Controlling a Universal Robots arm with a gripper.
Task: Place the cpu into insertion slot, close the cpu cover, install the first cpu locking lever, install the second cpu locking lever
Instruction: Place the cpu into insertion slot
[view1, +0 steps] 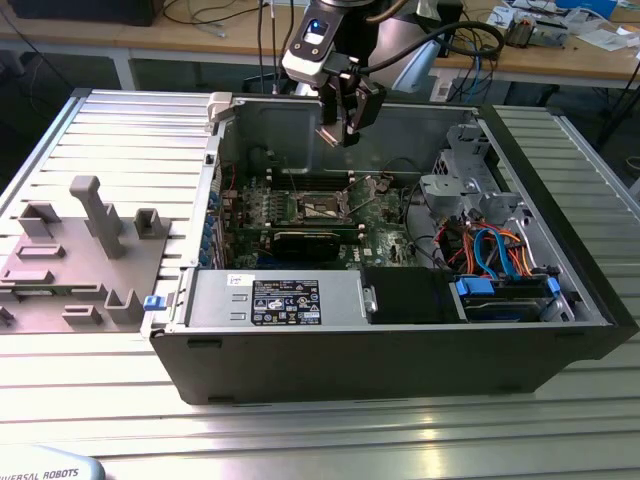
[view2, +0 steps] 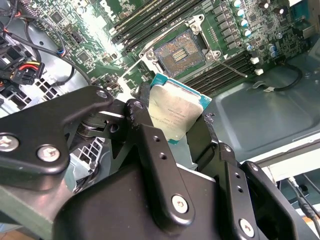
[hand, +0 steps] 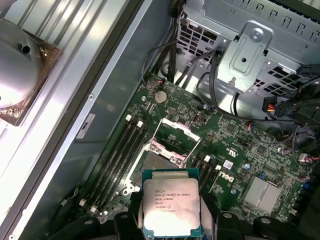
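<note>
One black two-fingered gripper (view2: 172, 114) is clamped on the opposite edges of one small, flat, square cpu (hand: 171, 207). Its silver-grey metal top has a teal-green rim. It hangs above the single dark-centred, metal-rimmed insertion slot (view2: 179, 52), clear of it.

Silver-grey cpu (hand: 171, 207) edged in teal green, green motherboard (hand: 235, 145), blue and orange cables (view1: 488, 248), pale grey ribbed table (view1: 130, 130)
</note>
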